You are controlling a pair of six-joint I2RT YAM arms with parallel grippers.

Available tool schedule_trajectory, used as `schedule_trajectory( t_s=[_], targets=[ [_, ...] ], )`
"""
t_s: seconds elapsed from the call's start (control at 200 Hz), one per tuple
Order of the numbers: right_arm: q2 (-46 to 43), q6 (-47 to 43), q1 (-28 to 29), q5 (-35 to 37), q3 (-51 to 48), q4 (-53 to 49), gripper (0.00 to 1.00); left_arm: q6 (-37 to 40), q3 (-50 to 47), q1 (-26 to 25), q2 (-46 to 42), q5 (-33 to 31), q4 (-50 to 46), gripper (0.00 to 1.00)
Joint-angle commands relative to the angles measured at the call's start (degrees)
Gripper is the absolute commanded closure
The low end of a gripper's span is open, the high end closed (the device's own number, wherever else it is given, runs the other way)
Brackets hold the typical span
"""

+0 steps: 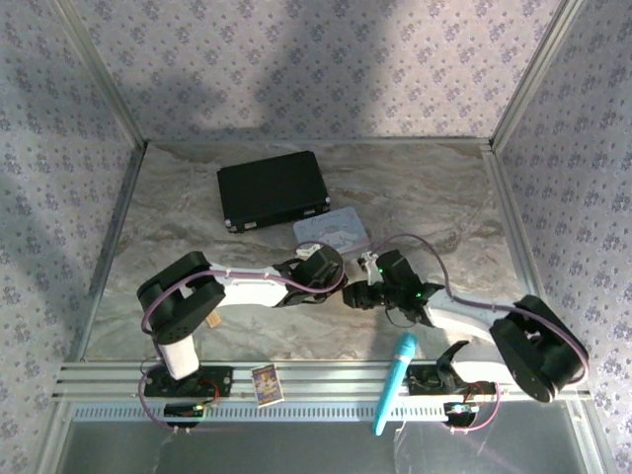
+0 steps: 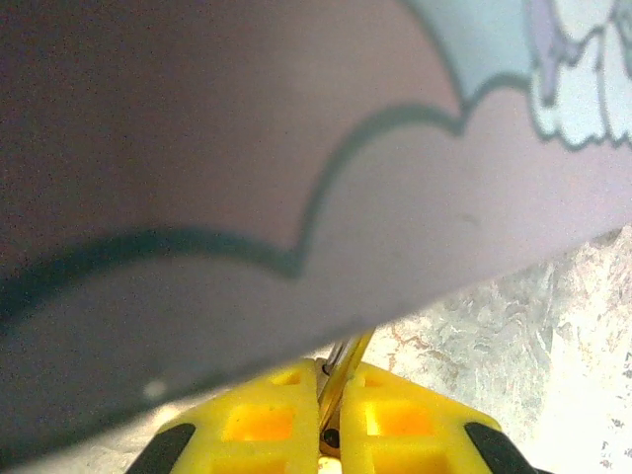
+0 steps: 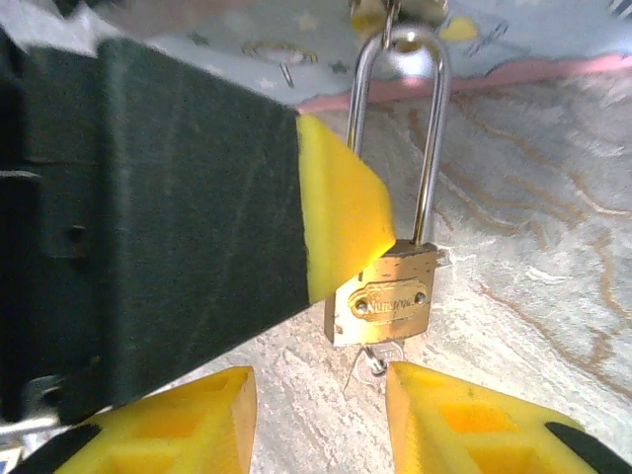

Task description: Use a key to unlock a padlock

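The brass padlock [image 3: 385, 301] lies just off my right gripper [image 3: 321, 395], its long silver shackle [image 3: 432, 138] reaching toward the pastel tin [image 3: 247, 44]. The small silvery key [image 3: 373, 361] sticks out of the padlock's underside, between my right fingertips; those jaws stand apart and touch nothing. My left gripper [image 2: 334, 373] is shut on the padlock [image 2: 341, 370], which shows edge-on as a thin brass strip between the yellow pads. In the right wrist view, one left finger [image 3: 341, 212] presses against the lock's side. From above, the two grippers [image 1: 341, 286] [image 1: 361, 293] meet mid-table.
The pastel tin [image 1: 332, 230] lies right behind both grippers, and a black case [image 1: 274, 190] sits farther back. A blue pen-like object [image 1: 395, 380] and a small card [image 1: 267, 383] rest on the front rail. A tan block [image 1: 213, 321] lies by the left arm.
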Motion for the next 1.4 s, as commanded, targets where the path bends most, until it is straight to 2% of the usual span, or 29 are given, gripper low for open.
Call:
schedule_trajectory(
  t_s=[0.0, 0.1, 0.225, 0.315, 0.41, 0.48, 0.61, 0.745, 0.894, 0.984, 1.044, 1.114, 1.239, 1.394],
  targets=[
    [-6.19, 2.07, -2.26, 0.06, -2.05, -1.31, 0.59, 1.93, -2.62, -0.20, 0.79, 0.78, -12.23, 1.00],
    [-12.08, 2.02, -5.02, 2.67, -2.45, -5.23, 0.57, 5.31, 1.25, -0.54, 2.26, 0.08, -16.55, 1.00],
    [-15.81, 1.79, -9.39, 11.10, 1.18, -13.68, 0.57, 7.70, 6.75, -1.95, 4.24, -3.03, -23.14, 1.00],
    [-13.23, 0.59, -14.12, 11.50, 6.07, -17.85, 0.57, 8.76, 9.69, -2.81, 4.80, -5.22, -27.28, 1.00],
    [-6.73, 0.48, -17.30, 10.16, 12.21, -20.16, 0.57, 9.84, 11.32, -3.35, 5.06, -6.53, -29.15, 1.00],
    [-1.05, -0.29, -17.40, 11.11, 17.40, -22.27, 0.57, 11.44, 13.49, -3.61, 5.72, -8.12, -32.37, 1.00],
    [11.07, -3.14, -16.92, 6.65, 27.06, -24.63, 0.57, 15.41, 17.95, -3.80, 6.58, -10.32, -37.68, 1.00],
    [17.00, -2.69, -16.34, 5.21, 30.71, -22.86, 0.58, 20.00, 26.03, -5.08, 9.91, -12.86, -44.39, 1.00],
    [18.62, -1.56, -16.44, 4.46, 32.09, -22.17, 0.58, 24.21, 34.20, -5.90, 16.70, -13.04, -52.88, 1.00],
    [19.42, -1.75, -15.62, 3.93, 32.66, -22.38, 0.58, 25.43, 39.21, -6.91, 20.81, -16.98, -59.83, 1.00],
    [20.18, -2.09, -15.12, 3.97, 32.90, -23.00, 0.58, 25.47, 41.73, -6.88, 23.08, -17.41, -63.25, 1.00],
    [20.89, -1.92, -14.75, 3.15, 32.72, -23.00, 0.60, 25.67, 42.01, -6.79, 23.85, -16.85, -63.16, 0.99],
    [20.92, -0.48, -14.74, 2.07, 29.95, -20.53, 0.60, 25.18, 41.02, -7.04, 23.24, -16.37, -61.61, 0.89],
    [20.92, 0.31, -15.77, 0.93, 28.44, -18.67, 0.60, 24.59, 40.55, -7.75, 22.91, -14.89, -59.08, 0.83]
  ],
)
